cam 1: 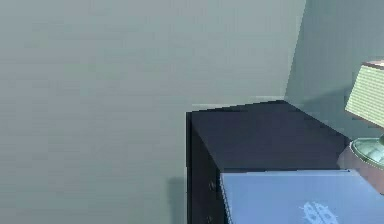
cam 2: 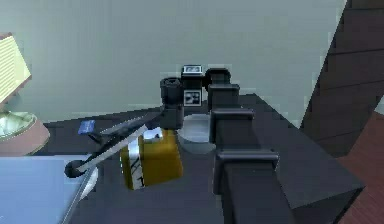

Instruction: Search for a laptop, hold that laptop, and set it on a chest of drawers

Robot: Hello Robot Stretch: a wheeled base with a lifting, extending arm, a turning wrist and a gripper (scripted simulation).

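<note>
A pale blue-grey flat slab with a mark on its lid, like a closed laptop, lies on the near end of a dark chest of drawers. In the arm side view the same laptop is at the bottom left on the chest's dark top. The arm's dark bar reaches out over that top. My gripper points left and down, with its thin fingers ending just above the laptop's edge. I cannot tell whether it holds anything.
A table lamp with a pale shade stands on the chest, also seen as the lamp. A yellow box, a grey bowl and a small blue thing lie near the gripper. A grey wall backs the chest.
</note>
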